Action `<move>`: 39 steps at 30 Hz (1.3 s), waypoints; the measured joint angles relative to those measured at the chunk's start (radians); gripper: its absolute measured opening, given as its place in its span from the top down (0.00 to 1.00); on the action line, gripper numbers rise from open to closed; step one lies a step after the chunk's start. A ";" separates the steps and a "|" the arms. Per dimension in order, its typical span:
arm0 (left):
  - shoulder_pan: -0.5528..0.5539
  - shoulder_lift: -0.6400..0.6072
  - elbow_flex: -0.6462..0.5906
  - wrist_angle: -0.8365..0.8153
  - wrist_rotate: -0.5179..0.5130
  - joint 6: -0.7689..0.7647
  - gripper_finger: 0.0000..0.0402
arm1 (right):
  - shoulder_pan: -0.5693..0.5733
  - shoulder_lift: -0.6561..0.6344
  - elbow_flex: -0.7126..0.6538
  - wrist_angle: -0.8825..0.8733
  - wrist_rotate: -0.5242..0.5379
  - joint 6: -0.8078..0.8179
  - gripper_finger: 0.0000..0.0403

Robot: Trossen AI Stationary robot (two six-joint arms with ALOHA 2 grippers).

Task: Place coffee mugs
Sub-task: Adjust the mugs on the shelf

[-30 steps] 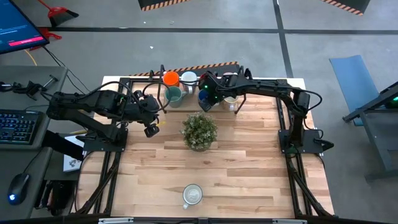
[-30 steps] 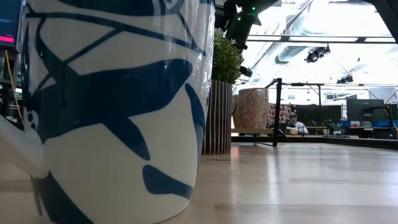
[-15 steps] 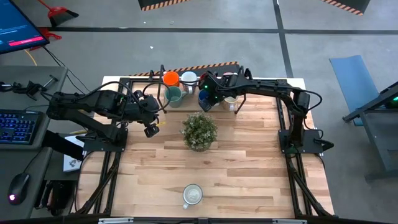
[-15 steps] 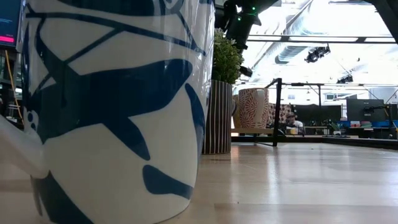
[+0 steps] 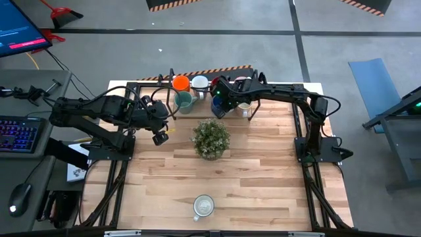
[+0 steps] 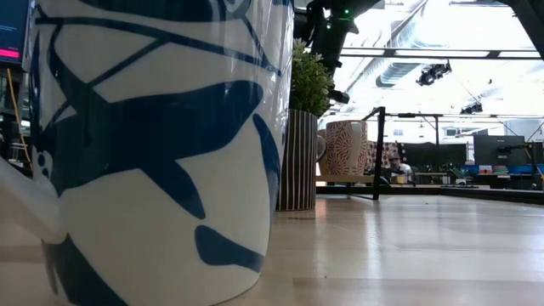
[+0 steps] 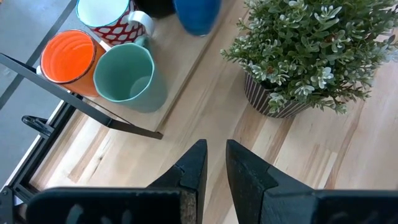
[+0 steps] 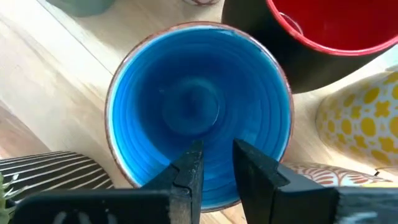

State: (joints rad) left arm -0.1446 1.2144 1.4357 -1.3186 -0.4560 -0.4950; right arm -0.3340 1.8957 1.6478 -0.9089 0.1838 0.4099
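Several coffee mugs stand bunched on a low wooden board [image 7: 186, 81] at the table's far edge: orange [image 5: 181, 83], teal-green [image 5: 184, 101], white [image 5: 200, 83], a dark one with a red inside [image 8: 329, 25] and a yellow-patterned one [image 8: 357, 118]. My right gripper [image 5: 219, 102] hangs over the blue mug [image 8: 199, 93], shut on it. One white mug with blue leaves [image 5: 203, 206] stands alone on its base by the near edge. My left gripper [image 5: 160, 137] waits left of the plant, its fingers a slit apart over bare wood, empty. My right gripper comes steeply from above at the blue mug's near side, by the rim [image 8: 214, 196]. Its own fingers [image 8: 189, 171] cover the place of contact, so the part held does not show. The mug's mouth faces up; whether its base rests on the board cannot be told.
A leafy plant in a striped pot [image 5: 211, 138] stands mid-table between the arms. A black metal frame [image 7: 93, 106] runs along the far edge beside the mugs. Open wood lies between the plant and the lone mug at the front.
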 joint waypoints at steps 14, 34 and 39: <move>0.000 0.000 0.000 0.000 0.000 0.000 0.88 | 0.000 0.000 0.000 0.000 0.006 -0.009 0.81; 0.000 0.000 0.000 0.000 0.000 0.000 0.88 | 0.000 -0.001 0.000 0.000 0.027 -0.026 0.81; 0.000 0.000 0.000 0.000 0.000 0.000 0.88 | 0.000 -0.001 0.000 0.000 0.030 -0.030 0.81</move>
State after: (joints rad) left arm -0.1447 1.2144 1.4357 -1.3186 -0.4561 -0.4953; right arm -0.3340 1.8946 1.6478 -0.9092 0.2133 0.3796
